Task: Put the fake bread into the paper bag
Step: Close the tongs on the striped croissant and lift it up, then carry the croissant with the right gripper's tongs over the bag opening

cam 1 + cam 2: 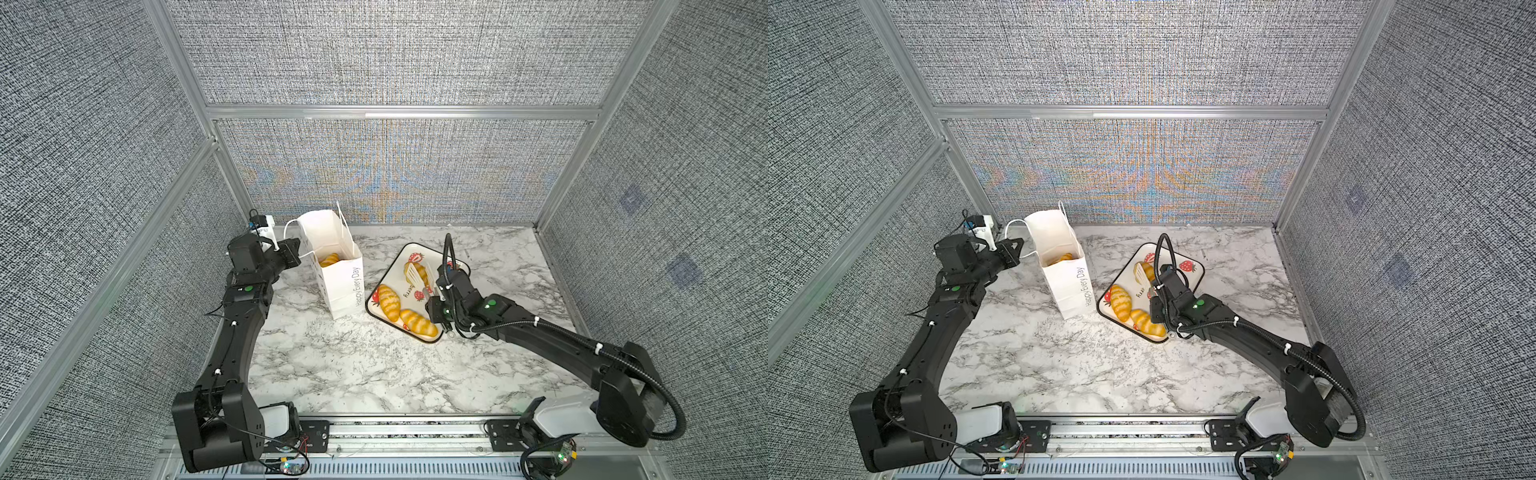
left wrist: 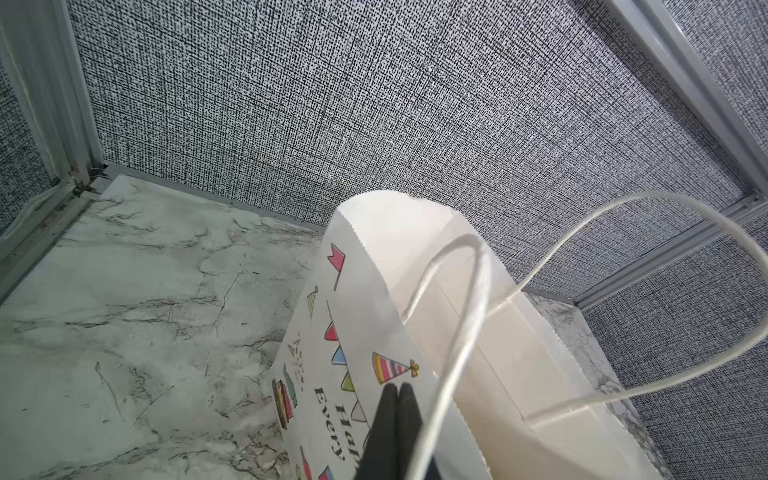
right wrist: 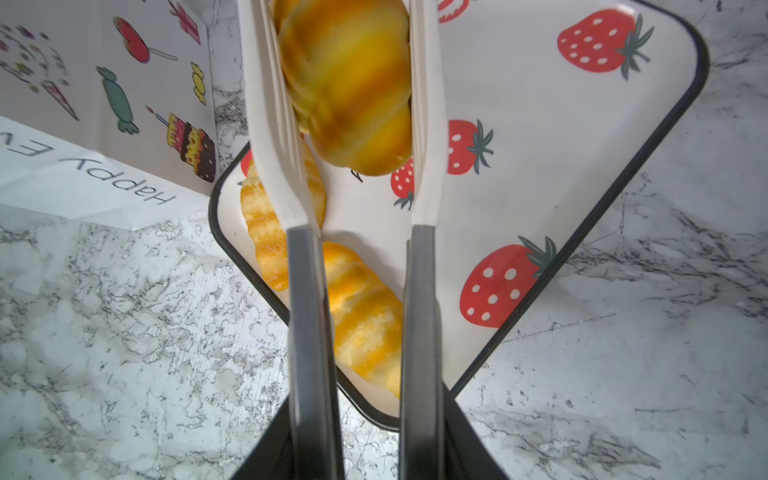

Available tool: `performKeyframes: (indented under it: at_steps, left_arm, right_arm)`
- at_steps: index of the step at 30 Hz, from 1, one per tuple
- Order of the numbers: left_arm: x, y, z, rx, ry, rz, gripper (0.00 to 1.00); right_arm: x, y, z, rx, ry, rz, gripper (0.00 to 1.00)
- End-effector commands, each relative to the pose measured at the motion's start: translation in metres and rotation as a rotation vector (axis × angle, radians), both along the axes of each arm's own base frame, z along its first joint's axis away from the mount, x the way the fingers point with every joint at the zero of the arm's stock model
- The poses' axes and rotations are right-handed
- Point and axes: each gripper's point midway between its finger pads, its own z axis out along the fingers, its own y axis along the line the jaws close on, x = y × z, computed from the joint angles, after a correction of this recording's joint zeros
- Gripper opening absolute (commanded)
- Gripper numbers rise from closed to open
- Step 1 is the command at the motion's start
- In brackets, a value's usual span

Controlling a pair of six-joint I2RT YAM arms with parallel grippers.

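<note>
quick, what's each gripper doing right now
left gripper: closed beside the handle of the bag; whether it pinches it cannot be told
right gripper: closed on tongs, which clamp a bread roll

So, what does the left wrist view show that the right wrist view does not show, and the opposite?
Only the left wrist view: the shut left gripper close to the paper bag, the bag's open mouth, its white cord handles, and the grey wall behind.
Only the right wrist view: the tongs with a fake bread roll between the blades, the strawberry tray, and two more rolls lying on it.
Both: the bag's coloured pictures and the marble table.
</note>
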Motion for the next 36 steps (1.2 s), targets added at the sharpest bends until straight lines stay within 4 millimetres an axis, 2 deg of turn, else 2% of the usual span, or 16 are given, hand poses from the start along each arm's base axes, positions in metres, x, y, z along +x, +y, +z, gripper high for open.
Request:
performKeyframes:
  at_steps: [1, 5, 13, 21, 29, 36]
  left_arm:
    - [0.001, -0.002, 0.004, -0.002, -0.024, -0.016, 0.00]
    - [0.001, -0.002, 0.005, -0.003, -0.026, -0.017, 0.00]
    - [0.001, -0.002, 0.004, -0.004, -0.024, -0.015, 0.00]
    - [0.002, -0.002, 0.003, -0.007, -0.022, -0.016, 0.00]
    - [0.002, -0.003, 0.002, -0.009, -0.020, -0.020, 0.00]
    - [0.002, -0.003, 0.003, -0.012, -0.023, -0.021, 0.00]
  right_arm:
    - [0.014, 0.008, 0.032, 0.078, -0.097, -0.020, 0.39]
    - [0.017, 0.011, 0.054, 0.118, -0.156, -0.008, 0.39]
    - [0.021, 0.020, 0.079, 0.179, -0.209, 0.010, 0.39]
    - [0.024, 0.033, 0.115, 0.243, -0.284, 0.048, 0.39]
    - [0.023, 0.059, 0.154, 0.293, -0.364, 0.119, 0.39]
    - [0.017, 0.086, 0.180, 0.322, -0.413, 0.192, 0.39]
